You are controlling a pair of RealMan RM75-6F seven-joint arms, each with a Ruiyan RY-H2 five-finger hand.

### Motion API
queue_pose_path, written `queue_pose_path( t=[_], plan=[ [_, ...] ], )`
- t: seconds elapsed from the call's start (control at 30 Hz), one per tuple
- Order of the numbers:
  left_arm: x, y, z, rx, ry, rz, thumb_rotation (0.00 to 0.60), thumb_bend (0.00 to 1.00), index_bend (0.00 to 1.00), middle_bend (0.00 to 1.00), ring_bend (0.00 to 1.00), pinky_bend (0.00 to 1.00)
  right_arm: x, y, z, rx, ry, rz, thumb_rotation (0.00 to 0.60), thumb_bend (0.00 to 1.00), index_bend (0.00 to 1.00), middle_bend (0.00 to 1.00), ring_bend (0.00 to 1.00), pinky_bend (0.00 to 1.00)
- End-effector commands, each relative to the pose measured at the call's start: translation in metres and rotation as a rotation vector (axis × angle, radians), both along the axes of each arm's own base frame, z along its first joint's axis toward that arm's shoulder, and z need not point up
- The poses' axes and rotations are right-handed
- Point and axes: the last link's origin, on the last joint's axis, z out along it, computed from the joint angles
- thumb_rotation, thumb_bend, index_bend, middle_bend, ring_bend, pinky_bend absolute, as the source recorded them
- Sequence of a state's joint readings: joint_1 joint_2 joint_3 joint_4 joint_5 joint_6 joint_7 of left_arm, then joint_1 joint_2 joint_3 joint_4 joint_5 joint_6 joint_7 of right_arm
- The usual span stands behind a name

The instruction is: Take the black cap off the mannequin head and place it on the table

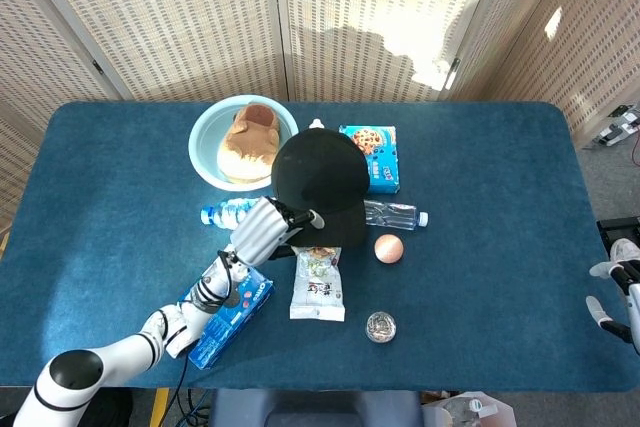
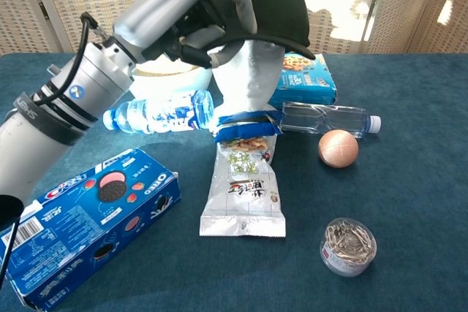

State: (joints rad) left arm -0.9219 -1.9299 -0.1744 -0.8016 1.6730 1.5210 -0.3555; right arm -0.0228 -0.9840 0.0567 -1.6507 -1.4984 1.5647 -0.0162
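Cap (image 2: 270,1) | gripped at brim by left robot hand (image 2: 194,12) (above mannequin head (image 2: 248,78)) | right robot hand (image 1: 612,292): grasp unclear

Black cap (image 2: 272,5), white head (image 2: 248,78), blue Oreo box (image 2: 80,217), teal cloth (image 1: 490,187), pale-blue bowl (image 1: 205,142), silver-grey hand (image 2: 179,12).

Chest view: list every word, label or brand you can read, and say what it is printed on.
"OREO": blue cookie box, lower left.
Snack packet: printed characters, too blurred to read.
Labelled water bottle: label text too small.
Blue biscuit box behind the mannequin head: illegible.
Left arm band: lettering unclear.
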Motion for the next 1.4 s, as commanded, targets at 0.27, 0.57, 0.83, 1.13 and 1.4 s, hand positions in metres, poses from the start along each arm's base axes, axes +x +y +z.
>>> queue_pose_path(
  t=[0.27,0.57,0.83,1.13,1.4],
  plan=[
    [0.019,0.011,0.023,0.054,-0.02,-0.006,0.6,0.46,0.6,1.0,1.0,1.0,0.001,0.002,0.001,-0.006,0.0,0.001,0.6,0.3,0.47,0.45,0.33,0.37],
    [0.033,0.036,0.044,0.125,-0.076,0.059,0.6,0.46,0.6,1.0,1.0,1.0,0.0,0.005,0.002,-0.01,-0.001,-0.007,0.6,0.3,0.49,0.45,0.33,0.37],
    [0.043,0.058,0.063,0.203,-0.083,0.096,0.6,0.46,0.59,1.0,1.0,1.0,0.001,0.004,0.002,-0.008,-0.001,-0.006,0.6,0.3,0.49,0.45,0.33,0.37],
    [0.033,0.076,0.103,0.309,-0.103,0.136,0.6,0.46,0.59,1.0,1.0,1.0,0.002,0.005,0.004,-0.012,-0.001,-0.003,0.6,0.3,0.49,0.45,0.33,0.37],
    [-0.011,0.072,0.148,0.384,-0.081,0.144,0.6,0.46,0.59,1.0,1.0,1.0,0.003,0.002,-0.002,0.01,-0.01,-0.001,0.6,0.3,0.49,0.45,0.33,0.37]
  ],
)
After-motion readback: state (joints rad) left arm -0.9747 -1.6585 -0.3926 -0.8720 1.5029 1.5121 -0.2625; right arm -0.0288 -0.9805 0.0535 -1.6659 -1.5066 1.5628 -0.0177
